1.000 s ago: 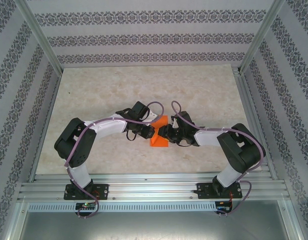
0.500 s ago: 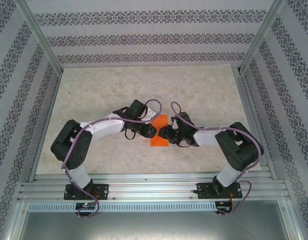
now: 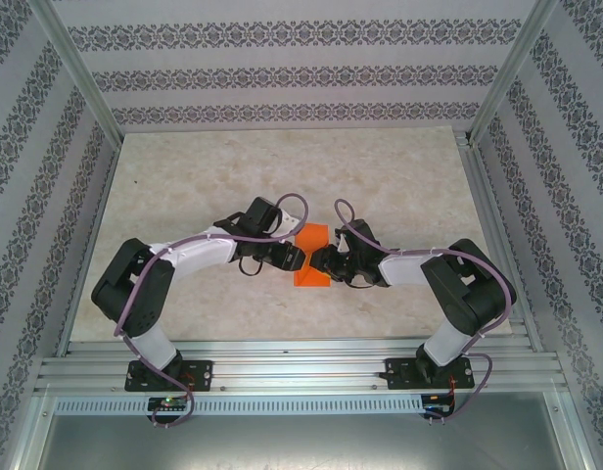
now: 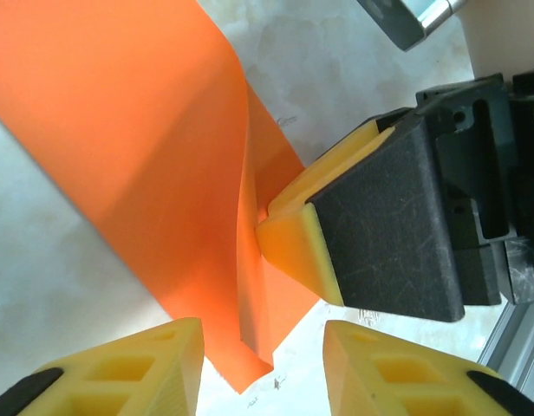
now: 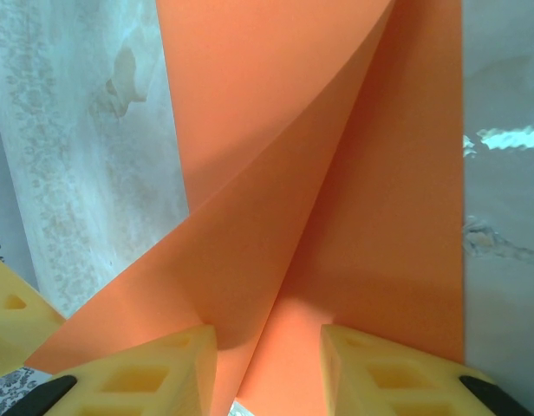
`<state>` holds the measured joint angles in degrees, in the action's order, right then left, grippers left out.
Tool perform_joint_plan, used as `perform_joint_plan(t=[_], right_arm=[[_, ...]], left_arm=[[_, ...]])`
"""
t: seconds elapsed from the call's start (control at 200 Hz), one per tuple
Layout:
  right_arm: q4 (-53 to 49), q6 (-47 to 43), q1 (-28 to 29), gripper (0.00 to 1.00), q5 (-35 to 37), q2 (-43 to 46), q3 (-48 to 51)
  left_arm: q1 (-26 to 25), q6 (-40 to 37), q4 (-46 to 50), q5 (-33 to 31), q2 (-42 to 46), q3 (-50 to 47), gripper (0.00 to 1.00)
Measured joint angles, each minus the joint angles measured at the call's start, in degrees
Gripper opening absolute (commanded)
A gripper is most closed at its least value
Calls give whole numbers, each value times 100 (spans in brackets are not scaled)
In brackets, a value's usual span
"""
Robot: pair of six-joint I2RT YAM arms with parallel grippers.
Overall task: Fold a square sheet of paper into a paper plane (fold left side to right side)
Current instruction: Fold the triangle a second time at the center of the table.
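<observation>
The orange sheet of paper (image 3: 309, 276) is found partly folded near the middle of the worktop (image 3: 282, 166), a pale, marbled beige surface. One flap is lifted off the worktop in a soft curve, while the rest is laid flat.

The sheet is flanked by both hands. The left hand (image 3: 290, 257) is set at its left edge and the right hand (image 3: 321, 261) at its right edge, the two almost brought together over the paper.

In the left wrist view the left hand (image 4: 263, 329) is seen released. Its yellow fingers (image 4: 120, 368) are held apart, and the sheet's near corner is left unpinched in the gap between them. From the opposite side, one of the right hand's yellow fingertips (image 4: 293, 251) is pressed against the raised fold.

In the right wrist view the right hand (image 5: 267, 334) is likewise seen released. Its fingers are spread to either side of the ridge where the lifted flap meets the flat layer, and nothing is clamped.

From above, much of the sheet is covered by the two wrists and their looping purple cables (image 3: 297, 208).

The arm bases are bolted to an aluminium rail (image 3: 301, 367) at the near edge. The worktop is enclosed by metal frame posts (image 3: 81, 73) and by walls (image 3: 282, 69) papered in grey ornamental bands.
</observation>
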<state>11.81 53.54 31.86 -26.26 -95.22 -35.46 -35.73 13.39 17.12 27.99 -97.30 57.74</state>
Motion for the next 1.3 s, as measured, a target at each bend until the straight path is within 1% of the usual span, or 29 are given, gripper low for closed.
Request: perform_joint_plan(t=[0.23,0.405,0.565,0.739,0.954,1.094,1.299], right_arm=[[-2,0,2,37,0,0,0],[-2,-7,2,38,0,2,0],[-125,-92,0,42,4,96,0],[-466,-225,0,42,48,422,0],[-817,-376,0,37,92,713,57],[-970,-411,2,32,116,741,179],[-1161,-442,2,26,175,765,264]], left_arm=[[0,37,-42,-9,-151,7,13],[0,33,-39,-61,-203,9,6],[0,-7,-13,-107,-262,122,5],[0,-142,52,-153,-378,323,5],[9,-282,162,-173,-472,385,6],[9,-330,236,-173,-474,385,6],[24,-487,409,-192,-474,420,6]])
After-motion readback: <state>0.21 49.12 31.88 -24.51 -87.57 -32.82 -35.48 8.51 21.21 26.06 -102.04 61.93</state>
